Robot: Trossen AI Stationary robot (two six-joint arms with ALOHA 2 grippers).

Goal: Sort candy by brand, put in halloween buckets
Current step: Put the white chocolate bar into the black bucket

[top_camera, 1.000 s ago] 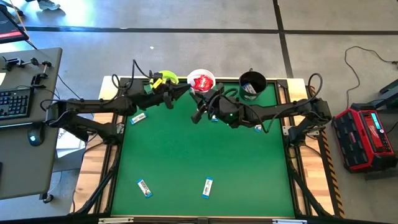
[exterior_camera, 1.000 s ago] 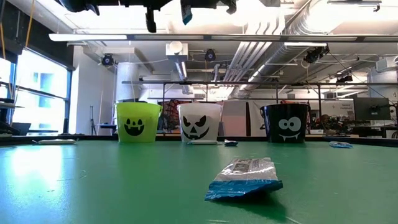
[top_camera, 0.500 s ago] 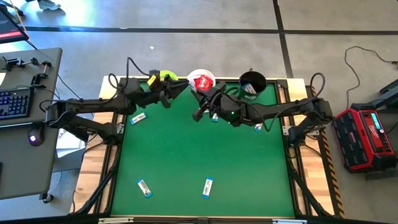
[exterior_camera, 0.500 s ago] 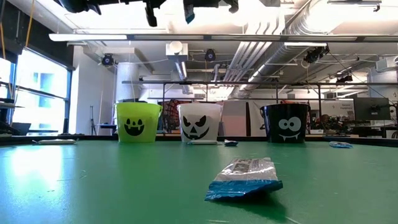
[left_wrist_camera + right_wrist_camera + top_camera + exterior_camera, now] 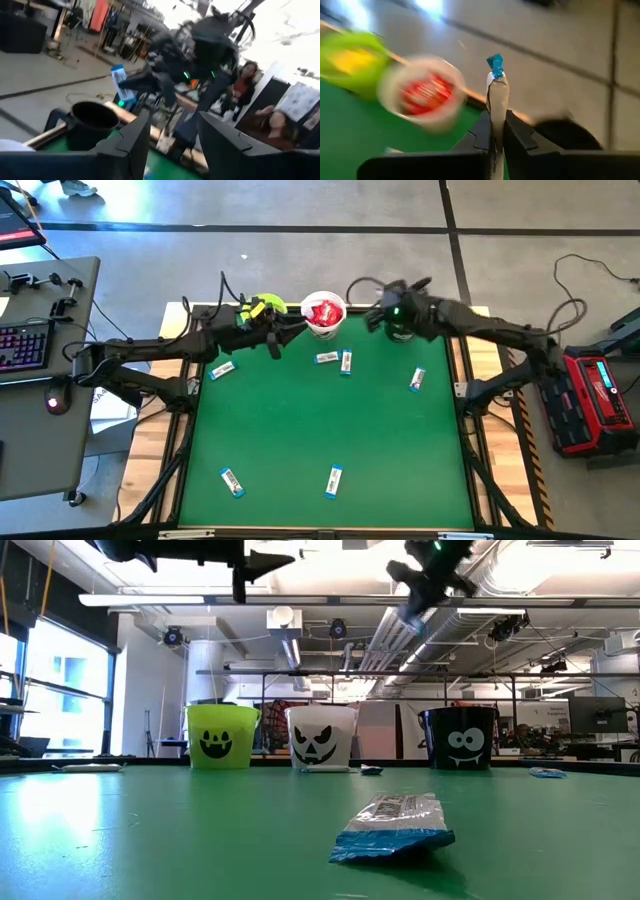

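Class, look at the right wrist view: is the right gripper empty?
No: the right gripper is shut on a narrow blue-and-white bar that stands up between its fingers.

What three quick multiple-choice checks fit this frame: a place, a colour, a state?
1. The right gripper is:
A. at the table's near edge
B. up by the black bucket
C. over the green bucket

2. The candy in the white bucket is:
A. red
B. blue
C. yellow

3. The right gripper is:
A. open, empty
B. shut on a blue-and-white bar
C. shut on a red packet

Key: 1 B, the high view puts it there; 2 A, red packets fill it; 3 B, the wrist view shows the bar pinched.
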